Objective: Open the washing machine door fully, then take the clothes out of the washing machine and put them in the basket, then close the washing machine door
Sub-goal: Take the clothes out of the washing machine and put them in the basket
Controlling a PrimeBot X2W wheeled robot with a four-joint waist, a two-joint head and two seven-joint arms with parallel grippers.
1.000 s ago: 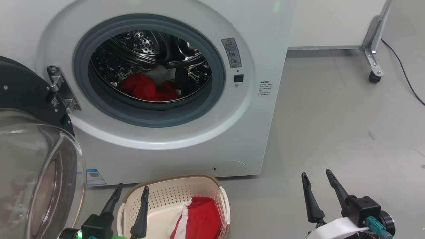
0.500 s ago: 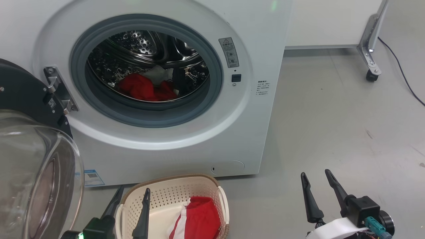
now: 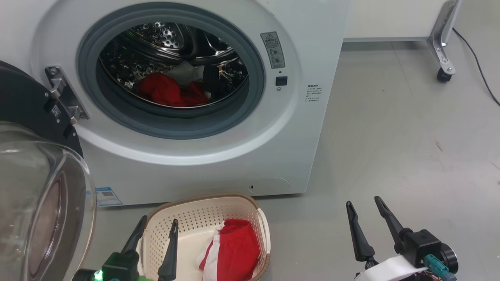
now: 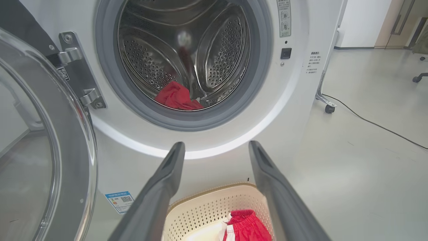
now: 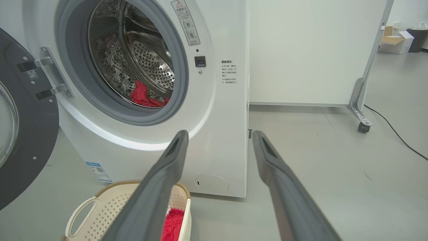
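Low: L gripper near basket, R gripper over floor; both released, empty.

From the head, looking forward and down on the big white front-loading washing machine and small cream perforated plastic basket. From both wrists, lower and closer, facing that same machine's perforated steel drum and basket.

The washing machine stands far left. Its door hangs open from the hinge, left of the drum. Clothes lie low in the drum. The basket sits on the floor just before the machine, one garment in its right half. The left gripper is over the basket's left rim; the right gripper is well to the right, over the floor.
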